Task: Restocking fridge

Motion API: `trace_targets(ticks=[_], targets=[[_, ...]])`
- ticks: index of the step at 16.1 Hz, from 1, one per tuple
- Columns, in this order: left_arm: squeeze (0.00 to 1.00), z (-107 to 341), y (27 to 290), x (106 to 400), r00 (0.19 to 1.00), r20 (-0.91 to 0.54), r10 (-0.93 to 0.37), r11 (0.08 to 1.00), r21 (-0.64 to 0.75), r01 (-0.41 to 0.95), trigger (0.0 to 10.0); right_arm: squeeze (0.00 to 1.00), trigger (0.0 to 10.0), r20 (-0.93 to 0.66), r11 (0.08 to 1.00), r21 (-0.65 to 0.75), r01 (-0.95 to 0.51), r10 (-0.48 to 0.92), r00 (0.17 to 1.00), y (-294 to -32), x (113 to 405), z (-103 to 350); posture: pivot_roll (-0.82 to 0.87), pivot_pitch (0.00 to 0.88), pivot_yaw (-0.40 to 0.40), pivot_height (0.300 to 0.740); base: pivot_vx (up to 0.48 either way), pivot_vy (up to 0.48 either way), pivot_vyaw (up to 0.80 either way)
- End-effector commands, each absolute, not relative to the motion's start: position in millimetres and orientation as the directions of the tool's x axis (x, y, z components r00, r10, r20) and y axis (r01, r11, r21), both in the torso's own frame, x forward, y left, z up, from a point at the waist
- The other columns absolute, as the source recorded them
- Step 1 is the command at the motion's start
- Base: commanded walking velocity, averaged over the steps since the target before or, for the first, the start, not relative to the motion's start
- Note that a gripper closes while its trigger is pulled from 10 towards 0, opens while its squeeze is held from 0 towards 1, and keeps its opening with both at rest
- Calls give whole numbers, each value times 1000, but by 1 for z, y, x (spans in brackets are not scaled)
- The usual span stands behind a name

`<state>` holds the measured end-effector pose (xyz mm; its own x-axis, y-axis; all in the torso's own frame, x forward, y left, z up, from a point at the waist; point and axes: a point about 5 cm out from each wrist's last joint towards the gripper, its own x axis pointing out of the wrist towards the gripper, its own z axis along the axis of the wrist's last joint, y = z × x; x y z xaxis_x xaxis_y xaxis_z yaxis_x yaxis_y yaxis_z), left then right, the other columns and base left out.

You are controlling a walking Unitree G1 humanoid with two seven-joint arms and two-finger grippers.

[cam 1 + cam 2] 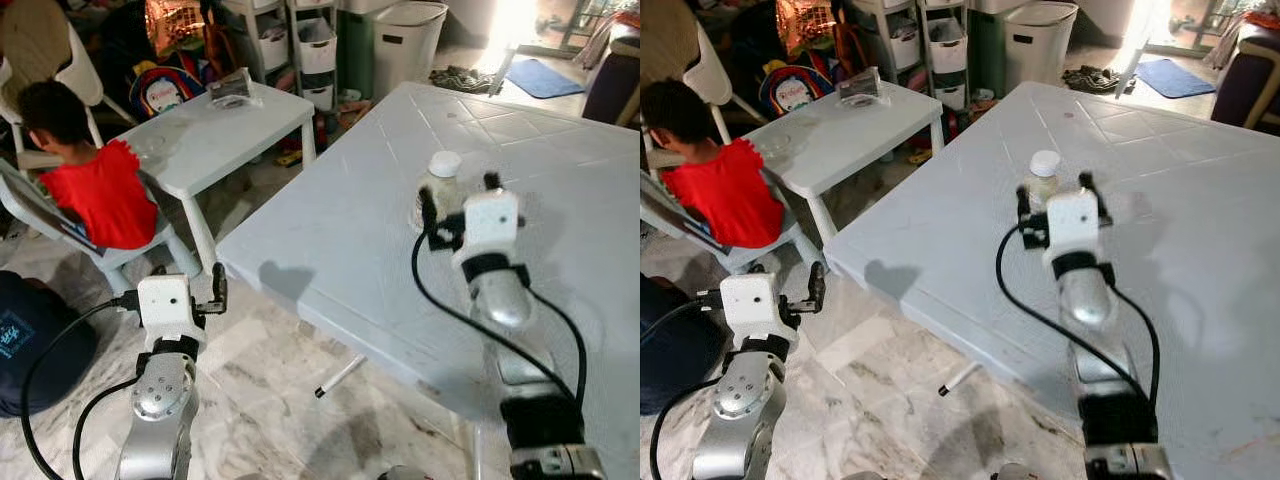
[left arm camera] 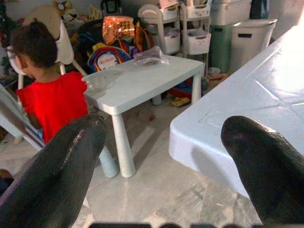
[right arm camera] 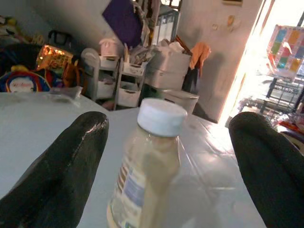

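A small bottle (image 1: 441, 185) of pale cream liquid with a white cap stands upright on the big white table (image 1: 340, 250). My right gripper (image 1: 459, 196) reaches over the table and is open. One black finger is on each side of the bottle (image 3: 147, 166), and neither finger touches it. My left gripper (image 1: 207, 294) points level, well above the floor, left of the table's near corner. It is open with nothing between its fingers (image 2: 71, 161).
A small white table (image 1: 215, 140) stands to the left, with a plastic packet (image 1: 232, 88) on it. A person in a red shirt (image 1: 100, 190) sits on a chair beside it. Drawer units (image 1: 315, 45) and a white bin (image 1: 405, 40) line the back. A dark bag (image 1: 30, 345) lies at the lower left.
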<state>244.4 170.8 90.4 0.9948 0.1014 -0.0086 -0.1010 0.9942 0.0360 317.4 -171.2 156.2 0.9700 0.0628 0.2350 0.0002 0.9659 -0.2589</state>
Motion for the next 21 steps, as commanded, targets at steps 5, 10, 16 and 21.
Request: trace_targets(ticks=[5,10,16,21], targets=[[0,95,173,244,995,-8,96,994,59,-95,10000,0,10000,258,965,-261,-2,72,963,-175,336,173,-63,59,88,740,0,0,0],[0,95,169,243,996,-17,83,994,65,-82,10000,0,10000,243,958,-280,-67,138,960,-168,355,181,-48,71,94,740,0,0,0],[0,96,177,240,996,-26,89,992,86,-87,10000,0,10000,210,949,-311,-56,126,970,-170,371,183,-21,76,105,740,0,0,0],[0,95,178,238,996,-34,87,992,96,-83,10000,0,0,199,954,-291,-73,135,971,-171,376,182,-11,79,111,740,0,0,0]])
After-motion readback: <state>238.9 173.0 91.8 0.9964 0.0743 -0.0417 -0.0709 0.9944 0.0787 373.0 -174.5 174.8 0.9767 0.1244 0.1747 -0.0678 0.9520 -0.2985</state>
